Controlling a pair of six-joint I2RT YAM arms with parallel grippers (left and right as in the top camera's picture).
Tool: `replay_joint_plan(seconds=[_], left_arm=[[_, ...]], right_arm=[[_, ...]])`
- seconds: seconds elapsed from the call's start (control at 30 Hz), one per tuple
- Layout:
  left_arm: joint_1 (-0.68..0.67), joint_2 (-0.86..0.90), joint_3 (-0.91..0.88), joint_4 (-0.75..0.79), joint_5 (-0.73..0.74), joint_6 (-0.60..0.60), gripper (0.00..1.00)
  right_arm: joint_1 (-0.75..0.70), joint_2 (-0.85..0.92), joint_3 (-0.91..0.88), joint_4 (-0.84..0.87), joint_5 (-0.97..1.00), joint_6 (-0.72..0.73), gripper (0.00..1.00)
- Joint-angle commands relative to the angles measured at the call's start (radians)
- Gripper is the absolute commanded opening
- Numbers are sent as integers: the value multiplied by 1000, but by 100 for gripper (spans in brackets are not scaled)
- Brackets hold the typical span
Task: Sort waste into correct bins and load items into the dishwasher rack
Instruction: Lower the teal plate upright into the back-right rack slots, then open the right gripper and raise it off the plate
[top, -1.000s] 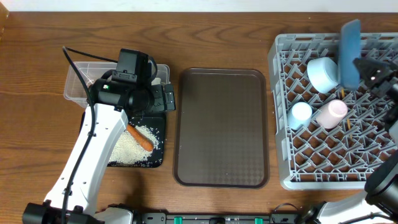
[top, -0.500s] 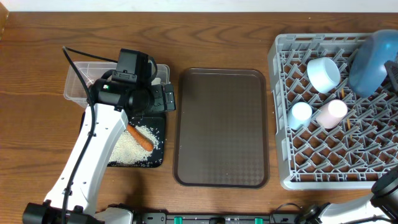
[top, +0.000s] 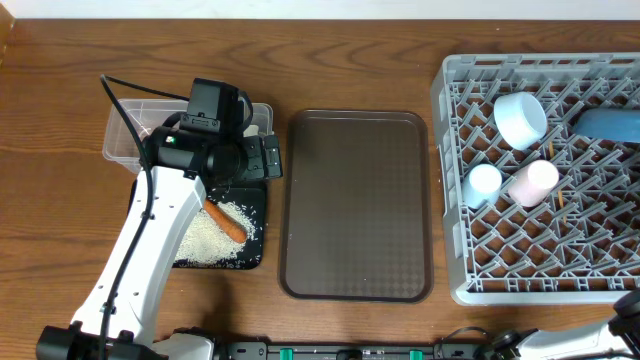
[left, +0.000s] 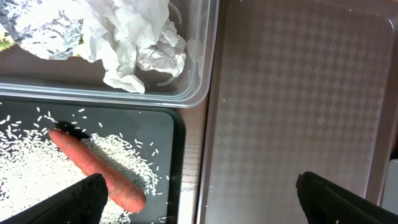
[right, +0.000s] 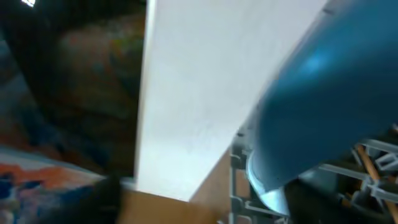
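blue plate (top: 608, 124), upright a second ago, is apparently lying low at the right edge of the dishwasher rack (top: 450, 200); left gripper (left: 199, 200) is hanging open, right gripper (right: 199, 208) blurred, so we cannot tell; we are wanting the plate settled before retreating.

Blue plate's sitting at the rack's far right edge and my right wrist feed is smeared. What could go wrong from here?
1. The blue plate appears to lean at the dishwasher rack's right edge. Whether it is seated can't be seen, so it may slide or tip out.
2. Toppling leftward, it could knock the white bowl.
3. The open left gripper hangs near the rice; a careless descent could scatter grains.
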Motion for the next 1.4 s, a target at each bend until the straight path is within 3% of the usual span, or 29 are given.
replay_joint_plan(seconds=[0.0, 0.17, 0.23, 0.7, 1.2, 1.37], left_arm=[[4, 3, -8, -2, -10, 6, 100], [4, 3, -8, -2, -9, 6, 100], [4, 3, -8, -2, -9, 6, 100], [4, 3, -8, -2, -10, 6, 100], [4, 3, -8, -2, -10, 6, 100], [4, 3, -8, -2, -10, 6, 100]], right_arm=[[-22, -6, 3, 98, -34, 237, 99], [-20, -6, 3, 427, -61, 496, 99], [-14, -14, 3, 455, -92, 563, 99], [90, -85, -14, 455, -140, 563, 99], [487, -94, -53, 455, -139, 563, 99], [553, -94, -53, 455, -140, 561, 99]])
